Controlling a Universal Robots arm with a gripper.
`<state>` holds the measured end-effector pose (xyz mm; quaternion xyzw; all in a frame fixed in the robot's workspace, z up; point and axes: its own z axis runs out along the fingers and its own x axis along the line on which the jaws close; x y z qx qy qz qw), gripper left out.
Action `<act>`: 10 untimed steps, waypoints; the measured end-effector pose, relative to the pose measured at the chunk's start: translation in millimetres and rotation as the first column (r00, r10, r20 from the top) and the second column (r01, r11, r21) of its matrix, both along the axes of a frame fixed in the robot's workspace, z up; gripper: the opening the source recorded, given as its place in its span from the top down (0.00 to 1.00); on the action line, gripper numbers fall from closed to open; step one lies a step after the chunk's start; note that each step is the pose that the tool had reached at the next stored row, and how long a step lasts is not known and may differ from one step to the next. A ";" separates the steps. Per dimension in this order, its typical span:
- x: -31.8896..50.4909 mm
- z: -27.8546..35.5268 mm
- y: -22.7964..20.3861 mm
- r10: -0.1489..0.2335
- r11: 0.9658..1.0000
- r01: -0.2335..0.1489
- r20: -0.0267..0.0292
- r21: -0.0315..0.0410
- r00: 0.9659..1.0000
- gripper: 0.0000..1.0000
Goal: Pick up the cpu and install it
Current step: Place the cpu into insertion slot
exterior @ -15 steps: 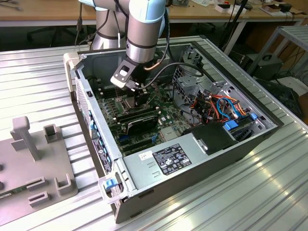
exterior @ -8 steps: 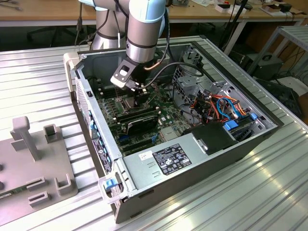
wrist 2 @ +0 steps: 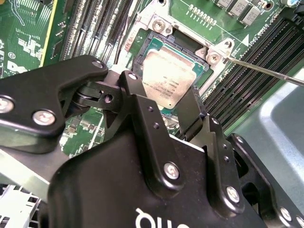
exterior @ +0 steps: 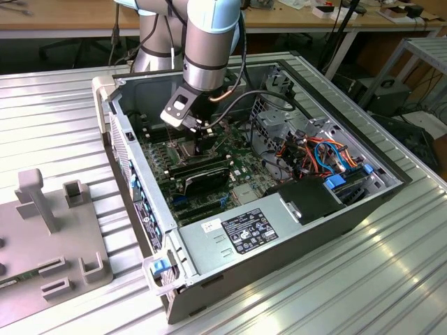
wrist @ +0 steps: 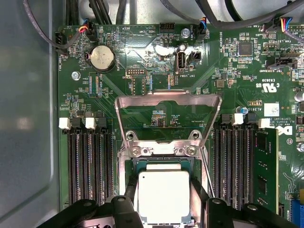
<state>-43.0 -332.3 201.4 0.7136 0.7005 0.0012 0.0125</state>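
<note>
Claw (wrist: 164, 202) pointing down, gripping cpu (wrist: 164, 190) over socket (wrist: 161, 151)

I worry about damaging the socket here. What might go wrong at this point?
The cpu, gripped in the hand, looks tilted over the socket in the second wrist view; set down skewed, it may damage the contacts. The open frame and thin lever stand close by; the hand might snag them.

Exterior view overlooks case (exterior: 300, 248); both wrist views closely share cpu (wrist 2: 168, 78) (wrist: 163, 194).
</note>
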 end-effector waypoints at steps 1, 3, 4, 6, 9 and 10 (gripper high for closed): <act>0.0 0.0 0.0 0.000 1.000 0.000 0.000 0.000 1.000 0.47; 0.0 0.1 0.0 0.000 1.000 0.000 0.000 0.000 1.000 0.46; 0.0 0.2 0.0 0.000 1.000 0.000 0.000 0.000 1.000 0.40; 0.0 0.2 0.0 0.000 1.000 0.000 0.000 0.000 1.000 0.40; 0.0 4.6 0.0 0.000 1.000 0.000 0.000 0.000 1.000 0.40; 0.0 6.2 0.0 0.000 1.000 0.000 0.000 0.000 1.000 0.40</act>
